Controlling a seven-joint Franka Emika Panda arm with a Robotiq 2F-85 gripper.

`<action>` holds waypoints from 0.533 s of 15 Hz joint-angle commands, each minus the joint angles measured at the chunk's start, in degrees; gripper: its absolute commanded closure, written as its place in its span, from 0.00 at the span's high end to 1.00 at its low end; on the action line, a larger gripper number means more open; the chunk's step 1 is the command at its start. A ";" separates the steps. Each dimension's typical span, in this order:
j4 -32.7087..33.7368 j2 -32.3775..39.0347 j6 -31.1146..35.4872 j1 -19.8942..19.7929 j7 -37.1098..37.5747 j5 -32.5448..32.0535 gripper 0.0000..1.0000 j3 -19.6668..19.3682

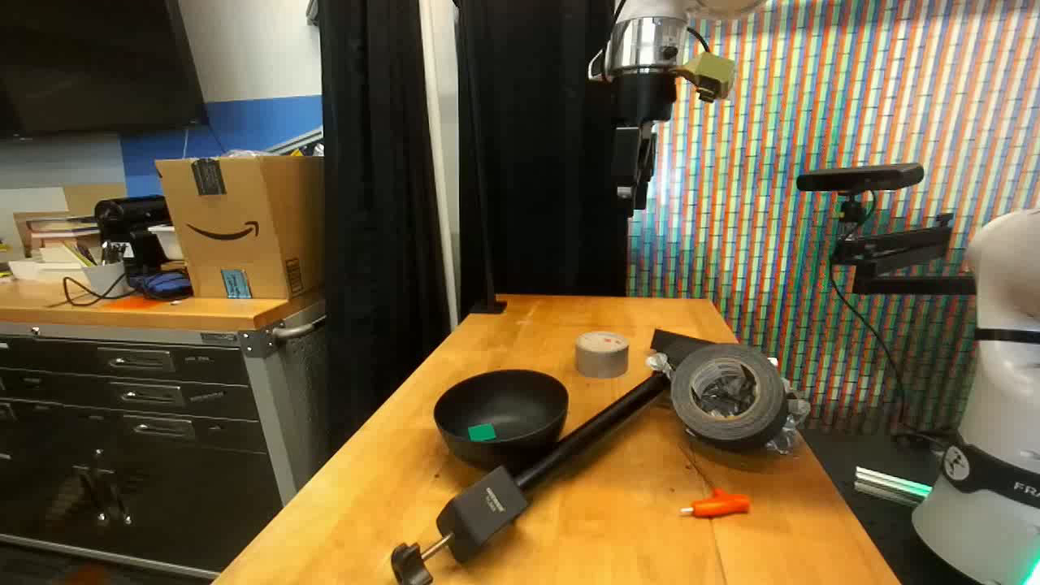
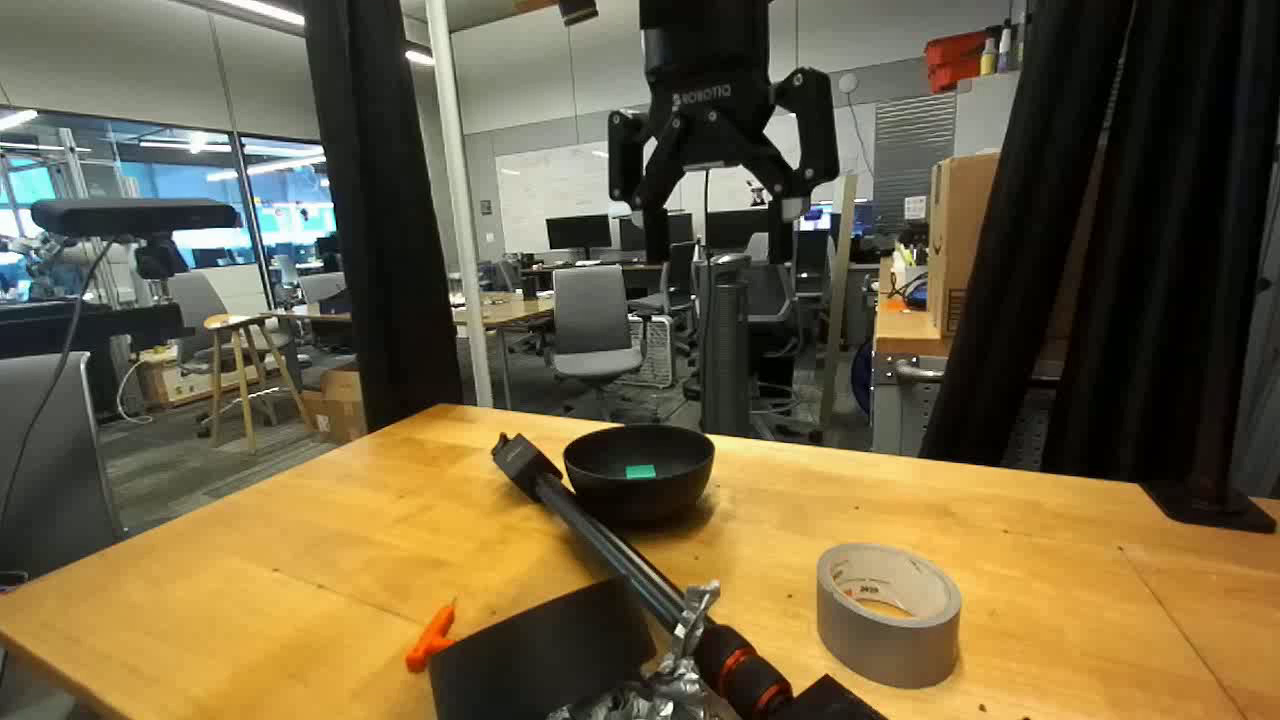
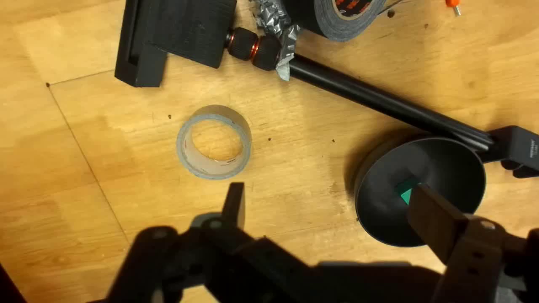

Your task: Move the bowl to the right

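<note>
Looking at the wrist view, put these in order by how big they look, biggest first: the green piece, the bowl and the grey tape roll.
1. Bowl, though the gripper covers part of it.
2. Grey tape roll.
3. Green piece, seemingly part hidden too; what shows is clearly smallest.

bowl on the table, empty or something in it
Not empty: a small green piece lies inside the black bowl; it shows there in both exterior views and the wrist view.

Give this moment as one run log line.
gripper: open, empty, above table | bowl: on table, ungrasped, green object inside | black bar: beside bowl | grey tape roll: apart from bowl
</note>
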 commanded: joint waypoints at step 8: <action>0.72 -0.30 -0.11 0.11 0.02 -0.04 1.00 -0.11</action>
